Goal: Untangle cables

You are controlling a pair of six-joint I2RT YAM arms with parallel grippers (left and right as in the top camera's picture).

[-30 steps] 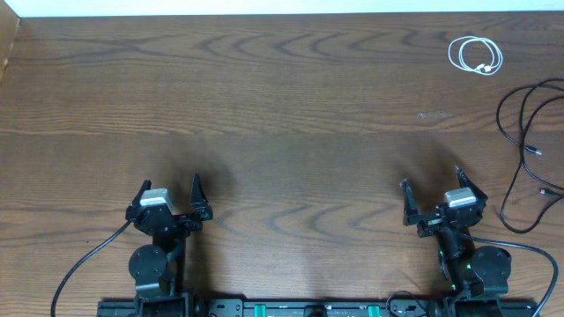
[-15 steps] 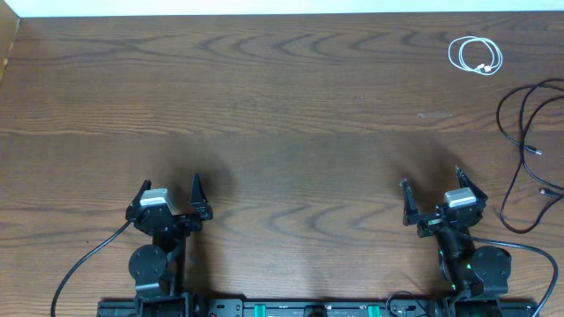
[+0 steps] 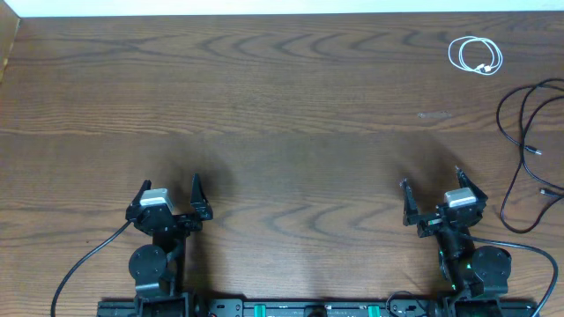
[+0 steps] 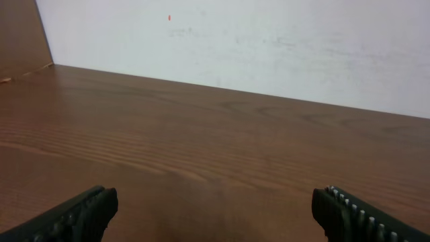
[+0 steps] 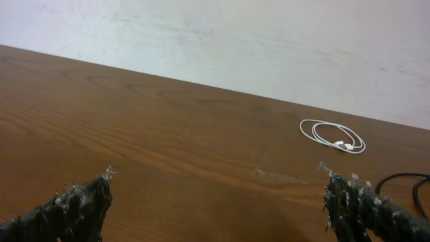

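White cable [image 3: 476,55] coiled small — black cable [image 3: 500,116] sprawled loose.

A dark brown wooden table [image 3: 282,106] with a wavy grain fills the overhead view. A plain white wall [image 4: 269,40] runs along its far edge, bearing a tiny red dot [image 4: 169,17]. A brown upright panel [image 4: 20,33] borders the table's left end. A faint pale smudge [image 3: 434,114] marks the wood towards the right.

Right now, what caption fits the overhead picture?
Both open, left gripper and right gripper wait; coiled white cable and loose black cable lie apart, far right.
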